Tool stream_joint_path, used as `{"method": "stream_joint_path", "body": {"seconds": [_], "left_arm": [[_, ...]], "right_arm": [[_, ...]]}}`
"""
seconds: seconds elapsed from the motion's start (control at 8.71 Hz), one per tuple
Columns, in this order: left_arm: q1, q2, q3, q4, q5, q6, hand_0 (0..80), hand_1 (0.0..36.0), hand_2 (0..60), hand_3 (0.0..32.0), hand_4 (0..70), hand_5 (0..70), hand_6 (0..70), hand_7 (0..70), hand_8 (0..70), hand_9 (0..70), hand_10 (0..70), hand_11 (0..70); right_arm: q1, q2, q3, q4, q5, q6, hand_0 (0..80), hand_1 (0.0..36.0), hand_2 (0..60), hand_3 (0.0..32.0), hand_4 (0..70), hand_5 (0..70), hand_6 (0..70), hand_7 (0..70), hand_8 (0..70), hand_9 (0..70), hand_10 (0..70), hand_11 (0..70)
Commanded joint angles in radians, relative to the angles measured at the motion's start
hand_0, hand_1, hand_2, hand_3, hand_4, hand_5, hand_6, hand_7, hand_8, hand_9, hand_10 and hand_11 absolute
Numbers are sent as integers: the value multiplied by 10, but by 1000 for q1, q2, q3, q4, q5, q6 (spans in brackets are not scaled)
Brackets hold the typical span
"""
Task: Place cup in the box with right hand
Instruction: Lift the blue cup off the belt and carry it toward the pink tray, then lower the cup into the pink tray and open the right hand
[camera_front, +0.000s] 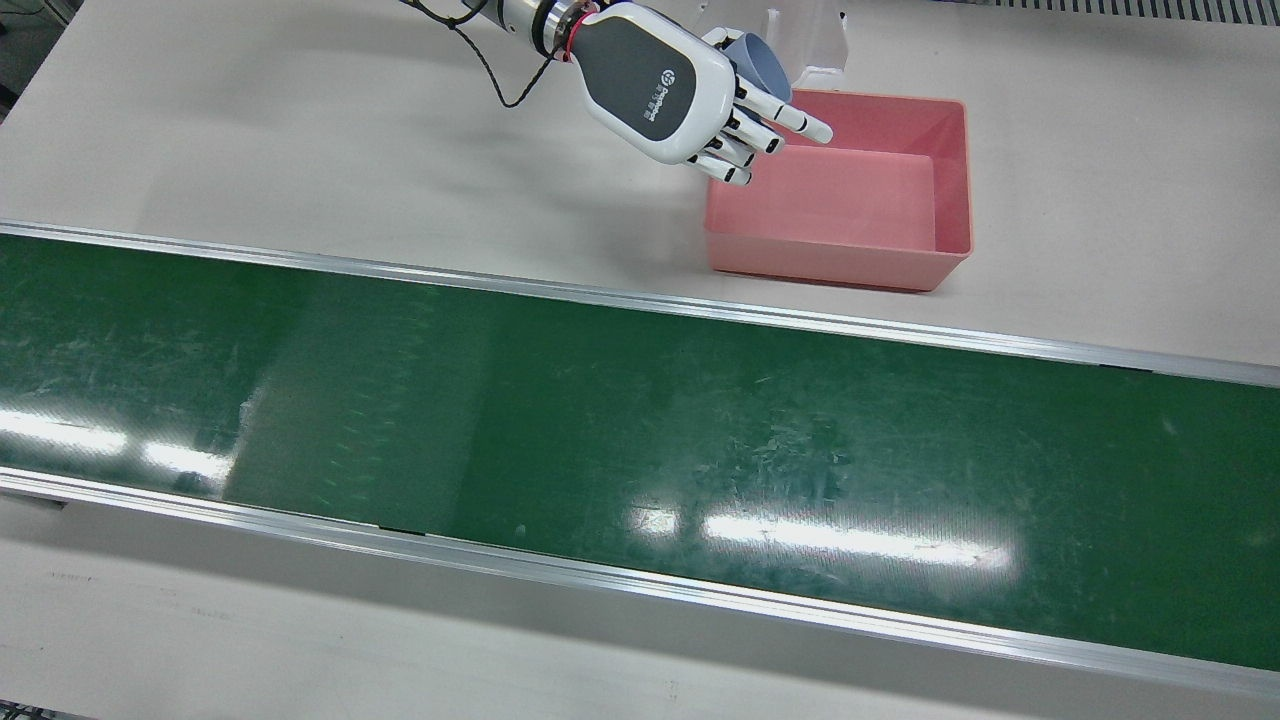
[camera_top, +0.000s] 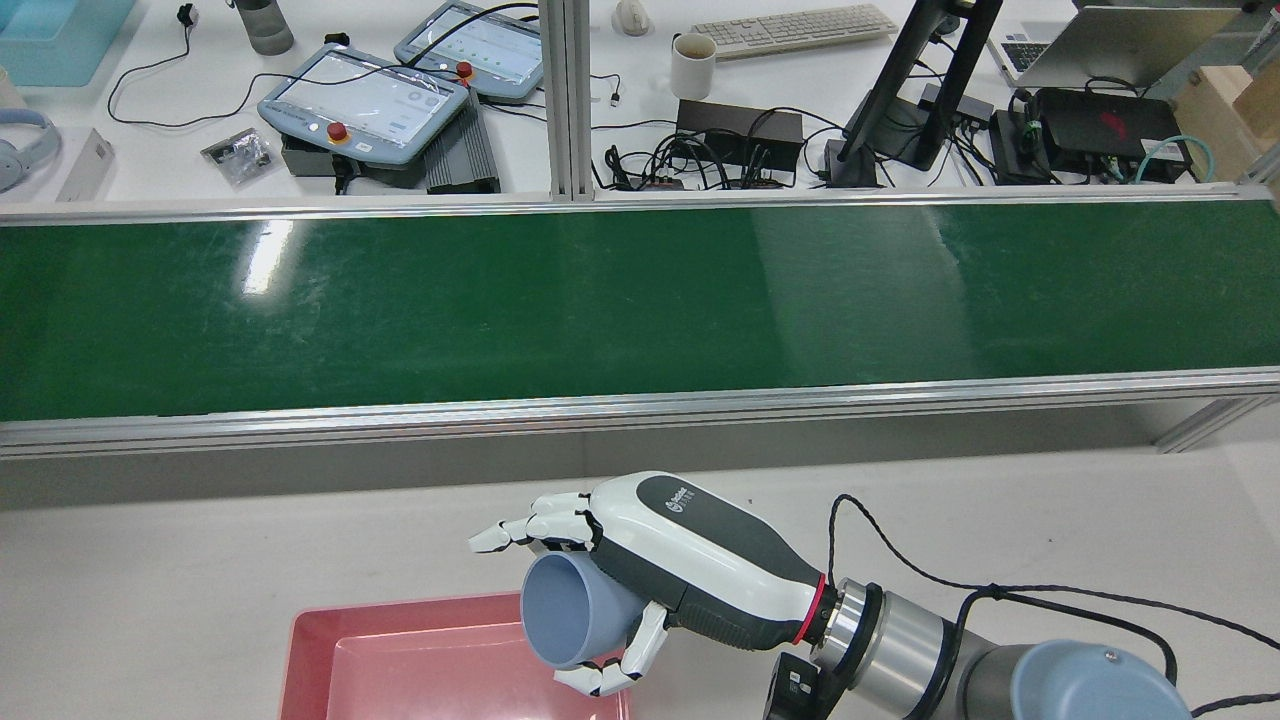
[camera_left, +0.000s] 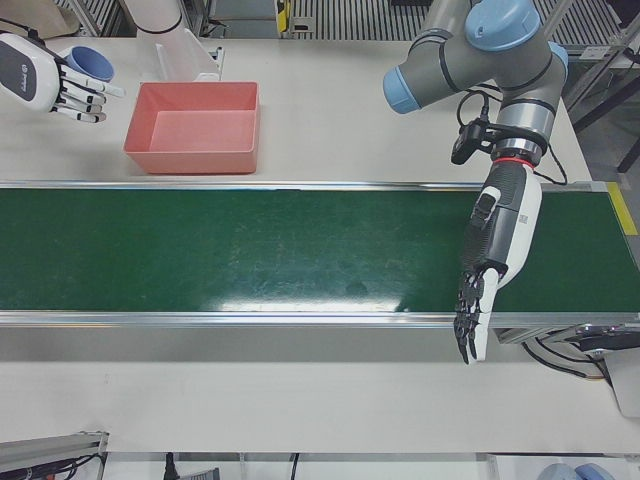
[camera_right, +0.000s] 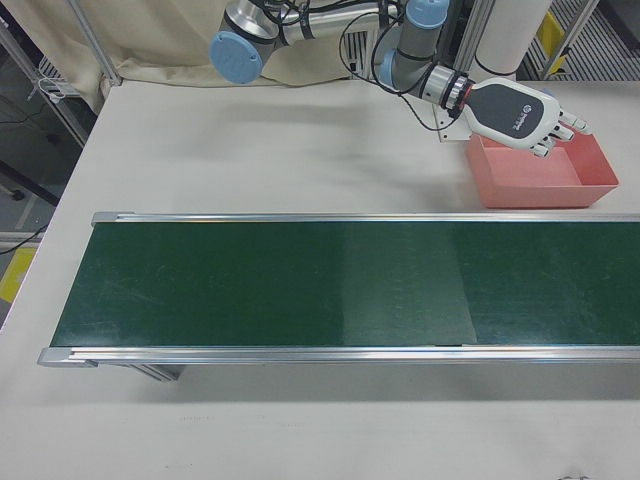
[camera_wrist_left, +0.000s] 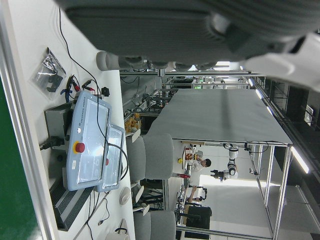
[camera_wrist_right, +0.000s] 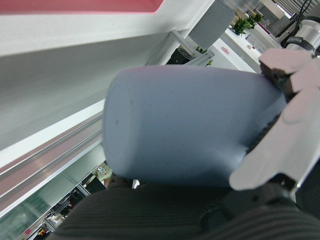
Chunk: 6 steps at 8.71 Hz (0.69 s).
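Observation:
My right hand (camera_top: 660, 565) is shut on a blue-grey cup (camera_top: 567, 613), which lies on its side with its mouth toward the pink box (camera_top: 400, 650). In the front view the right hand (camera_front: 670, 85) hovers over the box's (camera_front: 850, 190) far-left corner, and the cup (camera_front: 760, 62) peeks out behind the fingers. The right hand view is filled by the cup (camera_wrist_right: 190, 130), with a strip of the box (camera_wrist_right: 80, 5) at the top edge. My left hand (camera_left: 490, 265) hangs open over the green belt, far from the box (camera_left: 195, 125), fingers pointing nearly level and holding nothing.
The green conveyor belt (camera_front: 640, 440) runs across the table in front of the box. A white column (camera_front: 805, 35) stands just behind the box. Teach pendants (camera_top: 365, 100), a mug (camera_top: 692, 65) and cables lie on the desk beyond the belt.

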Motion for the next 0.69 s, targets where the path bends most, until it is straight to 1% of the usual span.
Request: {"method": "stream_joint_path", "body": {"seconds": [0.0,0.11,0.23,0.34,0.46,0.57], "left_arm": [[0,0,0,0,0,0,0,0,0,0,0,0,0,0,0,0,0,0],[0,0,0,0,0,0,0,0,0,0,0,0,0,0,0,0,0,0],[0,0,0,0,0,0,0,0,0,0,0,0,0,0,0,0,0,0],[0,0,0,0,0,0,0,0,0,0,0,0,0,0,0,0,0,0],[0,0,0,0,0,0,0,0,0,0,0,0,0,0,0,0,0,0],[0,0,0,0,0,0,0,0,0,0,0,0,0,0,0,0,0,0]], "right_arm": [[-62,9,-22,48,1,-36,362,211,600,0,0,111,258,700,476,700,265,395],[-69,10,-31,58,1,-34,375,186,586,0,0,95,222,700,411,663,201,303],[-73,10,-31,60,0,-33,401,158,306,0,0,50,97,399,85,195,35,65],[-75,9,-31,60,0,-33,409,167,284,0,0,26,16,76,0,3,0,0],[-78,7,-31,60,0,-33,410,166,271,0,0,21,0,1,0,0,0,0],[-79,4,-31,60,0,-31,428,161,208,0,0,21,0,0,0,0,0,0]]}}
